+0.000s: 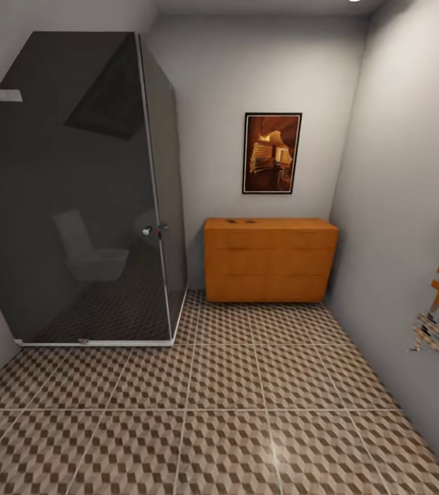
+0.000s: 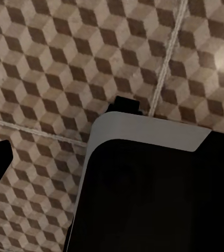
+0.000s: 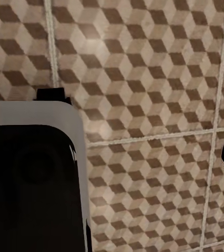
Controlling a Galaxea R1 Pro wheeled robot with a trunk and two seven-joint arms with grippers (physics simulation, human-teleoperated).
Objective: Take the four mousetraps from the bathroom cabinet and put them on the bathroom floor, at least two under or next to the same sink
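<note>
The orange-brown cabinet [image 1: 270,260] stands against the far wall, beside the dark glass shower [image 1: 75,199]. Small dark items on its top (likely mousetraps [image 1: 241,221], too small to confirm). Cube-patterned bathroom floor [image 1: 219,412] lies between. Best approach: drive straight, stop close and square. Finger spread cannot be told in either wrist view.
</note>
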